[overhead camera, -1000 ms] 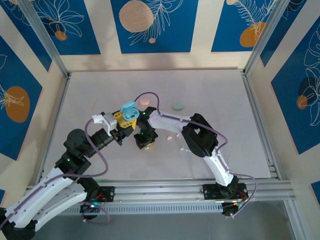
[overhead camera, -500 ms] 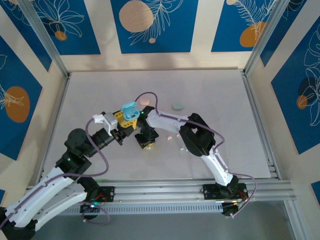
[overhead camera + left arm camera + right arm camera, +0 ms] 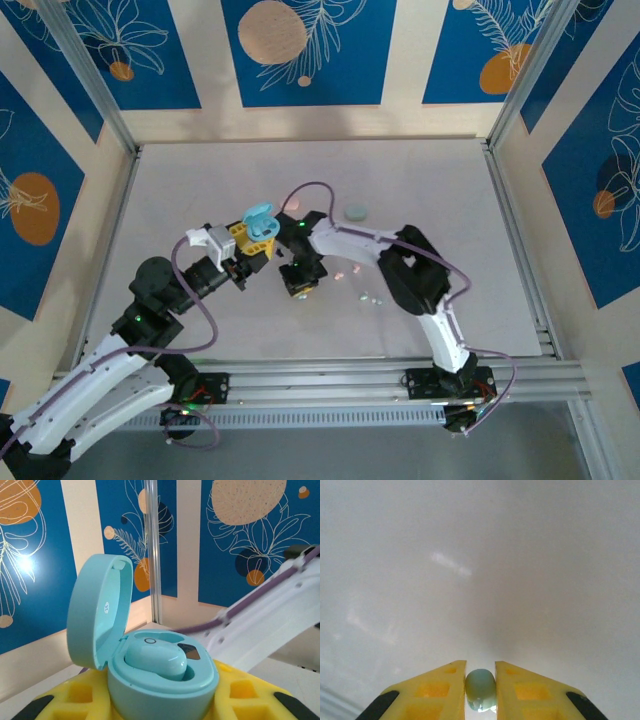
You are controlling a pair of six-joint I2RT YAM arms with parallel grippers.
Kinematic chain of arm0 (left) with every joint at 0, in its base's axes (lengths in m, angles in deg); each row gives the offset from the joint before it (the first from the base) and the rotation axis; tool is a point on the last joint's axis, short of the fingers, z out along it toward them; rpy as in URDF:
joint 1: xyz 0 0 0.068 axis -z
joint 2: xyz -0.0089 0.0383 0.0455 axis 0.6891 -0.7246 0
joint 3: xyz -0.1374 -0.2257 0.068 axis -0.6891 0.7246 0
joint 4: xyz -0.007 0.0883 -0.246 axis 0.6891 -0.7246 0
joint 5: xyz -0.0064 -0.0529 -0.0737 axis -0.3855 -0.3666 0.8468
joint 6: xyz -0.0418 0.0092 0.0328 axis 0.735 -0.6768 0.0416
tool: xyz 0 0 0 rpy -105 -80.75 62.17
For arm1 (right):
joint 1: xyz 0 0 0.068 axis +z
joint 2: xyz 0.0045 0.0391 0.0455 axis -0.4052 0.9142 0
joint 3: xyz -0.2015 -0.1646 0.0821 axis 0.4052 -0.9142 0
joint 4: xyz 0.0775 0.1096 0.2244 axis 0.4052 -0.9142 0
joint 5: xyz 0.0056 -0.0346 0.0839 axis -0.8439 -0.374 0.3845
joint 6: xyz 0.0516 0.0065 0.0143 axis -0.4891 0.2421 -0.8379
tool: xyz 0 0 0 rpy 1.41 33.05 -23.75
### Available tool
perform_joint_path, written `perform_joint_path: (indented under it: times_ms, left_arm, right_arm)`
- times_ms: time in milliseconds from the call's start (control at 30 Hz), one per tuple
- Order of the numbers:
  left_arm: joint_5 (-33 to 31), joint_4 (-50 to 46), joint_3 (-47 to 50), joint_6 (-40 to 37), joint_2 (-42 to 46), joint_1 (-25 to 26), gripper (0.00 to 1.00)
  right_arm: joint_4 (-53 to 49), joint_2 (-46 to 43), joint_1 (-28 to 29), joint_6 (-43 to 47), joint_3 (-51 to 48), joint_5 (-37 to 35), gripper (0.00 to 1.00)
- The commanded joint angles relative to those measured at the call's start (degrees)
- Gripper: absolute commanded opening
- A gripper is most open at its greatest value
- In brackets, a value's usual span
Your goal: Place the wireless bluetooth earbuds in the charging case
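Our right hand (image 3: 299, 281) is clenched on a tiny pale mint plastic earbud (image 3: 480, 687), pinched between its yellow fingers (image 3: 442, 682) just above the pale grey bench (image 3: 430, 180). Our left hand (image 3: 247, 237) grasps the aqua round plastic charging case (image 3: 160, 685) and holds it up off the bench, well above the right hand, with the hinged lid (image 3: 97, 610) standing open. One aqua earbud (image 3: 156, 660) already sits in the case, and the recess behind it looks free. To do this step well, we lift the pinched bud straight up first, since the grip covers only a sliver of a smooth, rounded thing that could squirt out sideways. We keep the case level and steady. We bring the bud in from the side away from the lid, so that the fingers do not knock it shut. We cannot tell which way round the bud sits in the grip, so we lower slowly over the free recess. We let go only once it rests there. The loose pink earbuds (image 3: 340, 272) wait nearby on the bench.
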Motion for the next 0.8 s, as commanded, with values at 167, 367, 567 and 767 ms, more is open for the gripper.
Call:
perform_joint_path:
  times_ms: [167,367,567,767]
  left_arm:
    - [1.97,3.46,1.12,0.65,-2.62,0.10,0.27]
    - [3.52,3.30,2.05,-1.06,-4.99,0.01,0.27]
    - [9.28,6.02,3.14,-1.65,-8.52,0.03,0.26]
    - [16.05,9.69,3.20,-1.91,-11.89,0.05,0.26]
  right_arm:
    - [18.14,-26.70,-9.73,-10.79,-17.86,18.21,0.21]
    - [23.49,-40.53,-15.31,-15.88,-23.71,24.22,0.21]
    - [25.30,-50.12,-17.87,-19.40,-24.39,25.51,0.21]
    - [28.66,-52.73,-16.39,-21.22,-22.25,28.55,0.21]
